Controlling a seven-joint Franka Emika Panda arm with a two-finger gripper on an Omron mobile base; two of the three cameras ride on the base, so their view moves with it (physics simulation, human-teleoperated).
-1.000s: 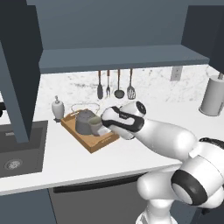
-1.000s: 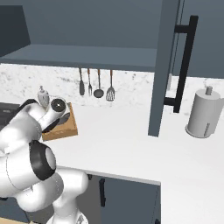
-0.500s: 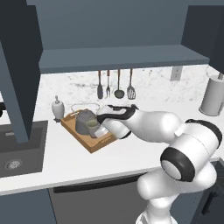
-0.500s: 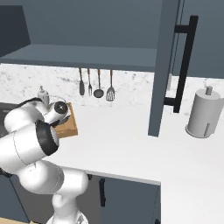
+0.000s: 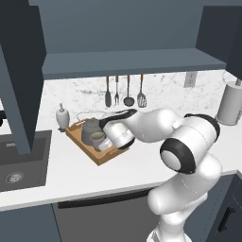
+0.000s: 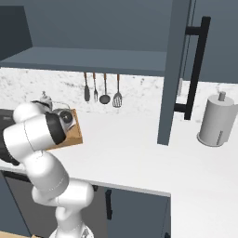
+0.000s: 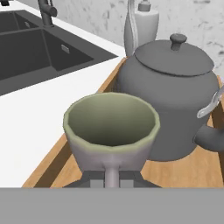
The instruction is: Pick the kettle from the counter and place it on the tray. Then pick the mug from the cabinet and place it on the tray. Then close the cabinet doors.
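Clasping the mug (image 7: 111, 127) by its handle, the gripper (image 5: 109, 142) sets it beside the kettle (image 7: 168, 107) on the tray (image 5: 101, 158), frame centre-left.

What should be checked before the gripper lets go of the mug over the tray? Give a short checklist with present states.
1. Kettle already sits on the tray: ok.
2. Mug upright, beside the kettle: ok.
3. Gripper shut on the mug's handle: ok.
4. Mug's base resting on the tray floor: cannot tell, its underside is hidden.
5. Mug inside the tray's rim: ok, seen from the left base view.
6. Cabinet doors closed: not ok, open.
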